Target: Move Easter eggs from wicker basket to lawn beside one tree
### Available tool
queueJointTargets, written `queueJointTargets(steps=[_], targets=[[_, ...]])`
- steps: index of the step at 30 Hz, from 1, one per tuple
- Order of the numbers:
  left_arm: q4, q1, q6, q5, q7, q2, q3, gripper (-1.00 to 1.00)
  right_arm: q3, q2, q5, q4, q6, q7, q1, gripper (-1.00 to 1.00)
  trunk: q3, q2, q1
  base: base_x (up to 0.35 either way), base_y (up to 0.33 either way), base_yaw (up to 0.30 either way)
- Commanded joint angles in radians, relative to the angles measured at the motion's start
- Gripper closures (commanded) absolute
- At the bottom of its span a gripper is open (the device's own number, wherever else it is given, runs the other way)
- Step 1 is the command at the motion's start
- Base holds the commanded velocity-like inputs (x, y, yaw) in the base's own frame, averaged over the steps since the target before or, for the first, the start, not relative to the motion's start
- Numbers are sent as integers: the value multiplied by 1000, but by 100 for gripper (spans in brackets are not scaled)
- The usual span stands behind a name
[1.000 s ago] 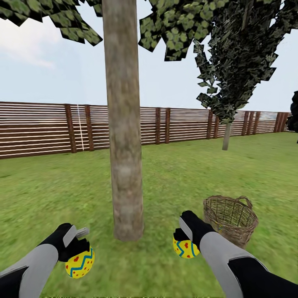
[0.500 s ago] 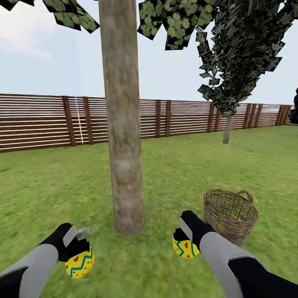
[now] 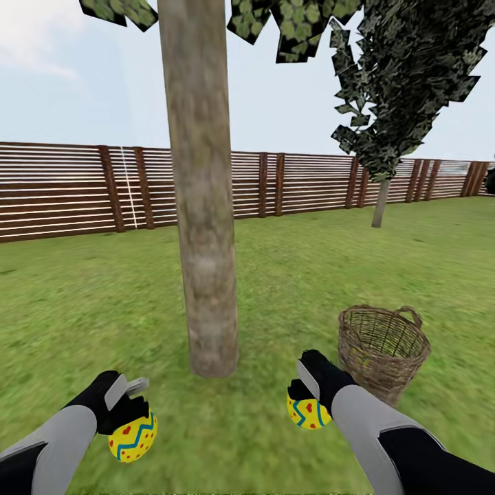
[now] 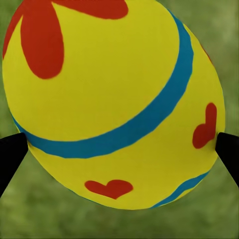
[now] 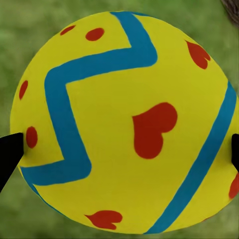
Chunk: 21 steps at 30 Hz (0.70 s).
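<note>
Lower both eggs, left hand (image 3: 132,414) clamped on one egg (image 3: 133,437), right hand (image 3: 307,402) on another egg (image 3: 309,412), onto lawn (image 3: 89,309) beside tree (image 3: 203,227) ahead; release gently.

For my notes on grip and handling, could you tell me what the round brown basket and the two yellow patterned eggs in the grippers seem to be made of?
The round brown basket looks like woven wicker: open lattice strands, matte. The yellow egg in the left gripper and the yellow egg in the right gripper look smooth, hard and painted, perhaps plastic; the render leaves it open.
</note>
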<state>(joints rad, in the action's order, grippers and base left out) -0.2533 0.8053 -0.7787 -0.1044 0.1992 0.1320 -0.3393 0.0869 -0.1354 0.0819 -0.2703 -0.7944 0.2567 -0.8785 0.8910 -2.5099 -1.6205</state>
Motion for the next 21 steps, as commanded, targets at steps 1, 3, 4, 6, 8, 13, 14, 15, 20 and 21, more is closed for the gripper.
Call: queueJointTargets(steps=[1,3,4,6,8,13,14,15,20,21], targets=[[-1,0,-4,-11,8,-1,-1,100,8,0,9,-1,-5,6,0,100,4,-1,0,0,0,0],[-1,0,-4,-11,8,0,-1,100,8,0,9,-1,-5,6,0,100,11,-1,-1,0,0,0],[-1,0,-4,-11,8,-1,-1,100,8,0,9,-1,-5,6,0,100,14,-2,-2,0,0,0],[-1,0,-4,-11,8,-2,-1,100,8,0,9,-1,-5,6,0,100,21,-2,-2,0,0,0],[-1,0,-4,-11,8,-7,-1,100,8,0,9,-1,-5,6,0,100,28,-2,-3,0,0,0],[-1,0,-4,-11,8,-11,-1,100,8,0,9,-1,-5,6,0,100,44,-4,-6,0,0,0],[-1,0,-4,-11,8,-11,-1,100,8,0,9,-1,-5,6,0,100,47,-4,-6,0,0,0],[-1,0,-4,-11,8,-11,-1,100,8,0,9,-1,-5,6,0,100,51,-4,-6,0,0,0],[-1,0,-4,-11,9,-11,-1,100,17,-4,7,22,-2,6,0,100,67,-5,-9,0,0,0],[-1,0,-4,-11,9,-11,-1,100,20,-4,7,23,-2,6,0,100,70,-5,-9,0,0,0]])
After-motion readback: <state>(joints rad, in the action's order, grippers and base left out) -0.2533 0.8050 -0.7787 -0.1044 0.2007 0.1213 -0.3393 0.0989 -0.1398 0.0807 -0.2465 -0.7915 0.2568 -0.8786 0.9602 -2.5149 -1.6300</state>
